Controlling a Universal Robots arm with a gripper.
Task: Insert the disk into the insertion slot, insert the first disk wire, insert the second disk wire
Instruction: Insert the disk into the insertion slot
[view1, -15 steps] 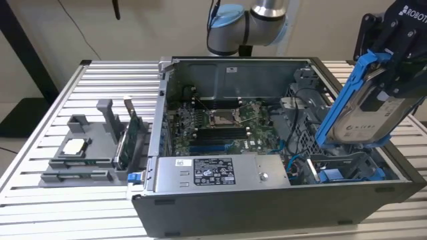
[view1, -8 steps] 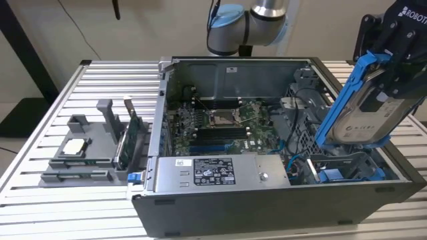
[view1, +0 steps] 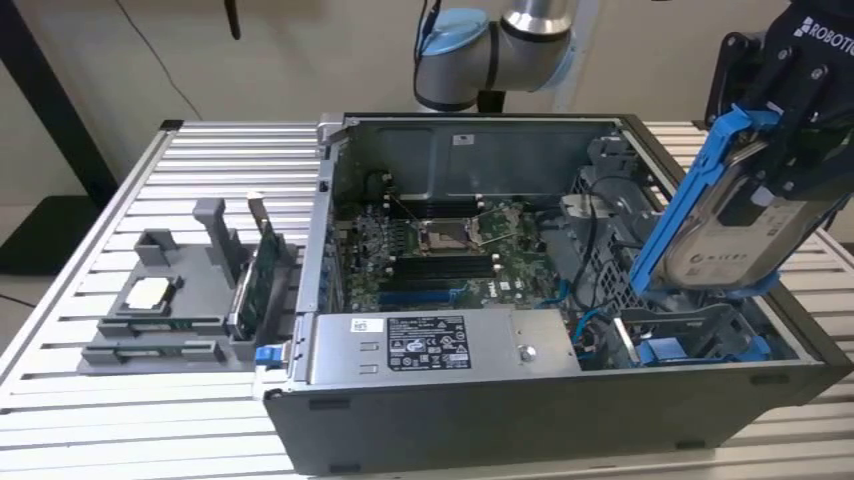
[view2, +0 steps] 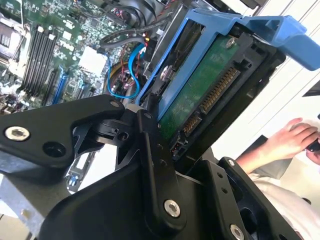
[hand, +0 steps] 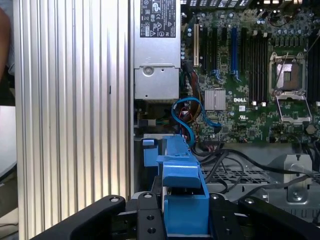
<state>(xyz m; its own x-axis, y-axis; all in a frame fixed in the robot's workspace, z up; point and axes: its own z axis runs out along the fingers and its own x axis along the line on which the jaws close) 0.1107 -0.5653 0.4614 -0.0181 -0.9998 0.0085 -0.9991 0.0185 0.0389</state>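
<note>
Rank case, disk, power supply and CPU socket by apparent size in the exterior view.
1. Case.
2. Power supply and disk look alike; the disk, held up in the gripper, may be nearer the camera, so unranked.
3. CPU socket.

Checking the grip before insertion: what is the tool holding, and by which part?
The disk, clamped by the tool at its upper end.

Counted at the workstation: one slatted aluminium table (view1: 134, 410), one open dark grey metal computer case (view1: 534, 425), one green motherboard (view1: 454, 250), one grey labelled power-supply box (view1: 427, 345), one looped blue cable (hand: 174, 114), one silver-grey hard drive in a bright blue plastic carrier (view1: 727, 235), one grey slotted plastic stand (view1: 174, 320), one upright green circuit card (view1: 264, 275), one black gripper (view1: 767, 185), one silver-and-blue robot arm (view1: 494, 45).
</note>
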